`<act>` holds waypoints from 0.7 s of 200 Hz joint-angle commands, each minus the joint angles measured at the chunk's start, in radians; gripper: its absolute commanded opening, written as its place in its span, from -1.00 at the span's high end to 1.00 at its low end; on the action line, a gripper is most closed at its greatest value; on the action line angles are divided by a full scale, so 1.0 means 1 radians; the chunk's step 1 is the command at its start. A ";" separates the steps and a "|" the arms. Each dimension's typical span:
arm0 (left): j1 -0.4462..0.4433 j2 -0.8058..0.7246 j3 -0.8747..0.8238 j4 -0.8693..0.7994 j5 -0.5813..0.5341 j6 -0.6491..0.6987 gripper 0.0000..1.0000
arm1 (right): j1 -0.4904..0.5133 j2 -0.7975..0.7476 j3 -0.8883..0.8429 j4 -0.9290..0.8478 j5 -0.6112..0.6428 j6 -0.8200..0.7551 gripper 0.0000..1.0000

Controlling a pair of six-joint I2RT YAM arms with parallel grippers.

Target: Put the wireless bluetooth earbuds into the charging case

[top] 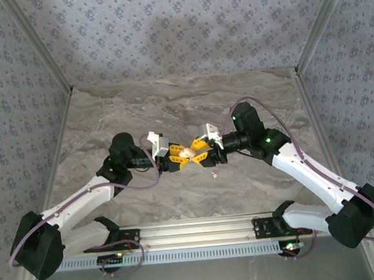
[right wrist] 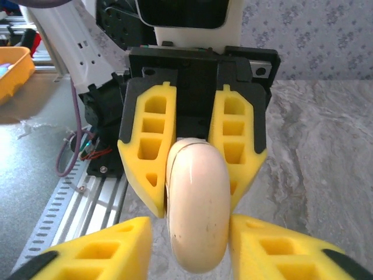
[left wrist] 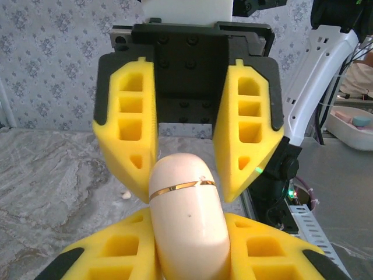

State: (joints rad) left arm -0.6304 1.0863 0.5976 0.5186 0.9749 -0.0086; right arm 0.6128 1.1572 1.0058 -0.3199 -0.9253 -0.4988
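Charging case, pale beige-pink and rounded, up off the table at the middle of the workspace, lying lengthwise between the two grippers set tip to tip. Thin gold line round it toward the far end in the left wrist view, closed with no gap. One tiny dark dot on the face below that line.

Clamped at one end by the left gripper, yellow fingers pressed to both sides with no daylight between pad and case.

Flanked at the other end by the right gripper, jaws narrow around the rounded tip. In the right wrist view, one finger against the case and a thin gap at the other. Not yet gripping, merely close.

Beneath, a grey marbled table, with a small pale speck just to the near right of the grippers, too small to identify. Aluminium rail along the near edge. Patterned wallpaper behind and at both sides.
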 commanded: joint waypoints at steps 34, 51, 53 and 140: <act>-0.008 -0.025 0.034 0.014 0.018 0.019 0.61 | 0.005 0.027 0.047 -0.058 -0.075 -0.065 0.49; -0.009 -0.028 0.037 0.015 0.018 0.016 0.61 | 0.011 0.031 0.049 -0.058 -0.062 -0.069 0.36; -0.009 -0.028 0.037 0.014 0.018 0.016 0.60 | 0.011 0.032 0.049 -0.059 -0.059 -0.070 0.35; -0.012 -0.046 0.031 -0.029 -0.020 0.046 0.46 | 0.013 0.048 0.082 -0.133 -0.038 -0.121 0.66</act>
State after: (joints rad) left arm -0.6346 1.0725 0.5976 0.4881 0.9775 0.0055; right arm 0.6147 1.2018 1.0527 -0.3950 -0.9524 -0.5755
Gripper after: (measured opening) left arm 0.250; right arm 0.210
